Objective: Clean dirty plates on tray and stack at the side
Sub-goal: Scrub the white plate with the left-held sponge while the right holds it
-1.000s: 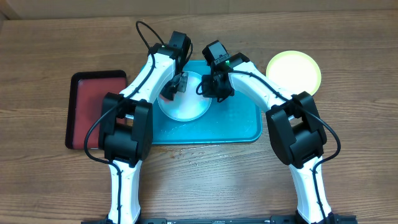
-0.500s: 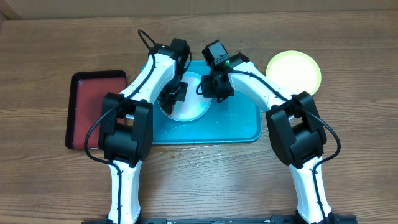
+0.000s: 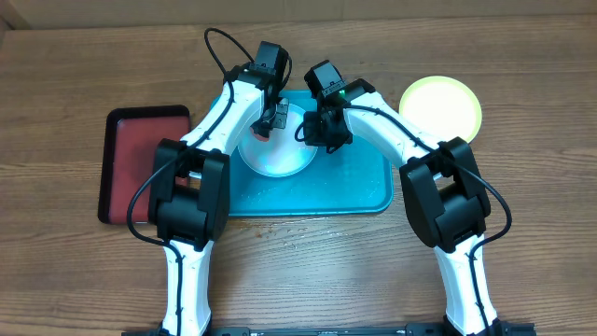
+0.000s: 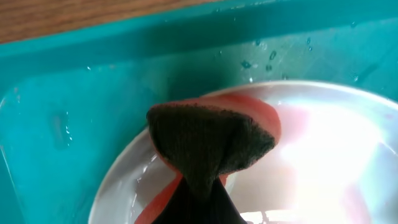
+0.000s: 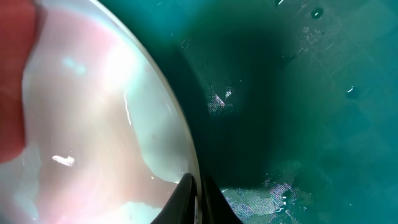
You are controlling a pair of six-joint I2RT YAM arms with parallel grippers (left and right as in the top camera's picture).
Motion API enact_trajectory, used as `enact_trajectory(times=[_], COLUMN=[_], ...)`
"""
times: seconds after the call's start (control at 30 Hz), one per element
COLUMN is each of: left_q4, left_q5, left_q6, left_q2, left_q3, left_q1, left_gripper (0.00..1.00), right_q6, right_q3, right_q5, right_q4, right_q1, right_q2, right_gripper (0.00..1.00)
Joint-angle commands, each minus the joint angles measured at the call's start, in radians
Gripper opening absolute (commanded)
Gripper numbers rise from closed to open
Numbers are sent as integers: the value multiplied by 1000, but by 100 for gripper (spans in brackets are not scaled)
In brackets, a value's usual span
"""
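Note:
A pale whitish plate with pink-red smears lies on the teal tray. My left gripper is shut on a red sponge with a dark scouring side and presses it on the plate near its far rim. Red-orange shows at the sponge's edge. The jaws' tips show below the sponge. My right gripper is shut on the plate's right rim; in the right wrist view its fingertips pinch the edge of the plate. A yellow-green plate lies on the table to the right of the tray. A third plate is not in view.
A smaller dark red, black-rimmed tray lies on the table left of the teal tray. The teal tray's floor is wet with drops. Its far wall stands close behind the sponge.
My left gripper with the sponge moved across the plate toward its middle, then back toward the far rim. The right gripper and the plate have stayed put.

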Motion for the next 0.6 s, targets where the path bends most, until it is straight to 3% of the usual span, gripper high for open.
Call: enact_trajectory(times=[0.0,0.3,0.4,0.57], left_q4=[-50,-243,-256,-221], left_q5=[83,484,505,399], left_q6=[-8,-7,-7,-12], left_q2=[-2,-2,-2,-2], left_q3=[-1,-1,-1,0], left_q1=[0,-3,-3,15], left_gripper=[4,4,4,4], right_q6=[-6,-6,-6,-6], right_q3=[-9,-9,-9,-9], right_q5=[41,41,41,41], right_q4=[-16,2,2,-1], right_q1=[-2,-2,-2,-2], right_q2=[11,11,11,11], right_gripper=[5,5,5,5])
